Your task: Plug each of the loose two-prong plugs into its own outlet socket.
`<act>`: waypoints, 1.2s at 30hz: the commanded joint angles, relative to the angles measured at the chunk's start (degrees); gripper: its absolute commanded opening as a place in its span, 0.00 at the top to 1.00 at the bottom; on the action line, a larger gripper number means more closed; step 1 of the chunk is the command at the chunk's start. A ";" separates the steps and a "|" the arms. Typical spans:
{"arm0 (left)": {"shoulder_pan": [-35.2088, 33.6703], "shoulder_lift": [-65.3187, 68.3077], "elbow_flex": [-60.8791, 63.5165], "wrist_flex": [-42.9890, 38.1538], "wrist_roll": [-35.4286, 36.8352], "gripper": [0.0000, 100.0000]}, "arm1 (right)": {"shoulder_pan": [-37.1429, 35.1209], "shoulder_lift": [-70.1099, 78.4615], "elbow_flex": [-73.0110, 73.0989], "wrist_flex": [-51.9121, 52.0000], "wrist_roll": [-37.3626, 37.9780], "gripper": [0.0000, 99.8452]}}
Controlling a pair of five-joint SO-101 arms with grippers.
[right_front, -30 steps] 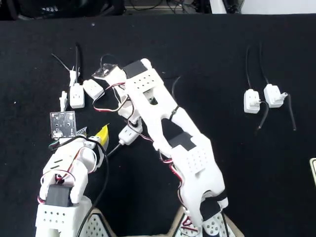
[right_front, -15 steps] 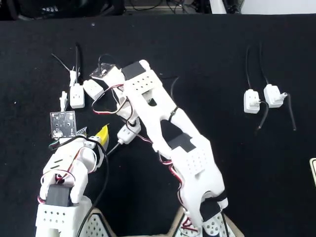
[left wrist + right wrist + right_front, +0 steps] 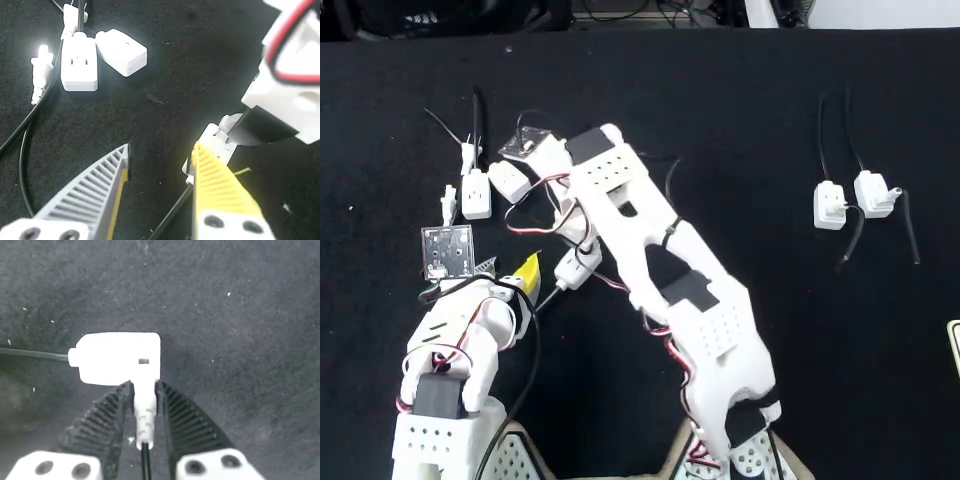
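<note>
A white two-prong plug [image 3: 145, 415] meets the side of a white outlet socket [image 3: 117, 359], pinched between the ribbed black fingers of the right gripper [image 3: 144, 390]. Just beside that socket, the left gripper [image 3: 160, 151] rests half open, holding nothing. Near the socket lie a second outlet [image 3: 79, 70], a white block [image 3: 122, 46] and a loose plug [image 3: 40, 67]. Well apart from it, two more white outlets [image 3: 830, 205] sit on the black table [image 3: 720, 100].

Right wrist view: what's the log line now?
right fingers: shut on plug | plug: touching socket | left fingers: open, beside socket
</note>
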State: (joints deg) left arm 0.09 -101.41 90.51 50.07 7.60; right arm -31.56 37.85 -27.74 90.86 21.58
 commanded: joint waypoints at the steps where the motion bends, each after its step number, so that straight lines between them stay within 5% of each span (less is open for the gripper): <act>1: -0.66 -0.62 -1.10 -0.70 -0.35 0.80 | 2.55 -6.02 -0.75 3.25 0.53 0.99; 10: -0.66 -0.62 -1.10 -0.79 -0.35 0.80 | 8.09 -20.00 1.54 9.93 0.53 0.99; 17: -0.66 -0.62 -0.92 -0.97 -0.35 0.80 | 11.69 -33.89 19.82 6.51 0.53 0.99; 22: -0.57 -0.62 -0.92 -0.97 -0.35 0.80 | 13.45 -50.68 45.67 -9.58 0.62 0.99; 30: -0.48 -0.62 -0.75 -1.05 -0.44 0.80 | 13.89 -66.68 90.51 -53.63 0.00 0.99; 36: -0.31 -0.62 -0.75 -1.05 -0.44 0.80 | 17.93 -66.33 97.36 -57.67 0.44 0.99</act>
State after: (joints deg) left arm 0.09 -101.41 90.51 50.07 7.60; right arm -17.41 -27.30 68.79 33.45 21.49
